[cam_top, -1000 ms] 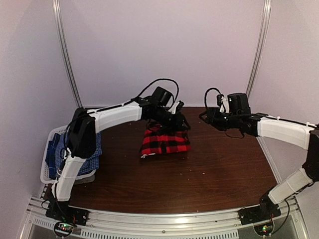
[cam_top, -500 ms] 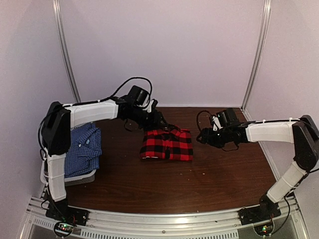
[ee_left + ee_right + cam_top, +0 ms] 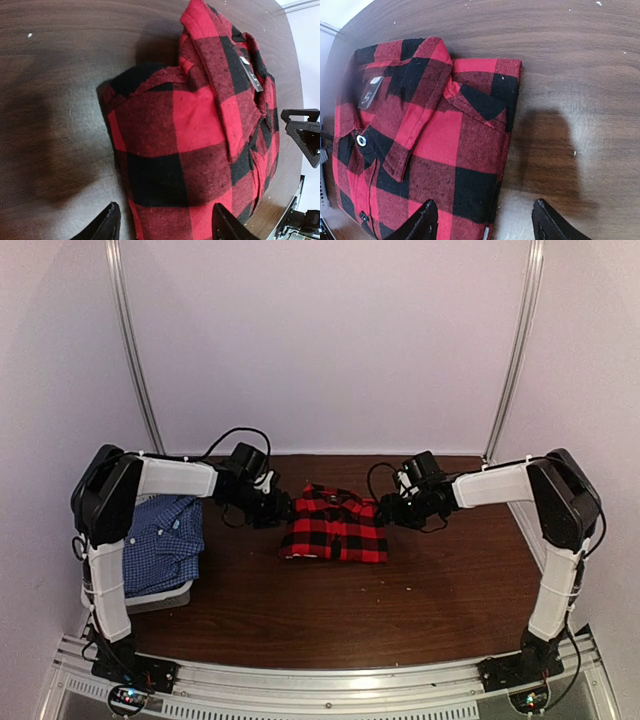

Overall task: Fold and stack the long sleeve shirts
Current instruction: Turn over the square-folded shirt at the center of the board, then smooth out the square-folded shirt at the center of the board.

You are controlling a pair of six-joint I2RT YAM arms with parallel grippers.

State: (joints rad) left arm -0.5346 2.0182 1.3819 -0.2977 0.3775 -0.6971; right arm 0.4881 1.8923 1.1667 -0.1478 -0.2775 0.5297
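A folded red-and-black plaid shirt (image 3: 335, 527) lies flat mid-table, collar toward the back. My left gripper (image 3: 283, 510) hovers at its left edge, jaws open and astride that edge of the plaid shirt (image 3: 195, 145); its fingertips (image 3: 107, 222) hold nothing. My right gripper (image 3: 385, 510) stands at the shirt's right edge, also open, with the edge of the plaid shirt (image 3: 435, 150) between its spread fingertips (image 3: 422, 220). A blue-and-white check shirt (image 3: 160, 540) lies in the basket at the left.
A pale grey plastic basket (image 3: 150, 598) sits at the table's left edge under the blue shirt. Dark wood table (image 3: 400, 610) stretches in front of the plaid shirt. White walls and metal posts close in the back.
Both arms have come down to the plaid shirt's two side edges. The left gripper opened wider. The shirt has settled flatter.
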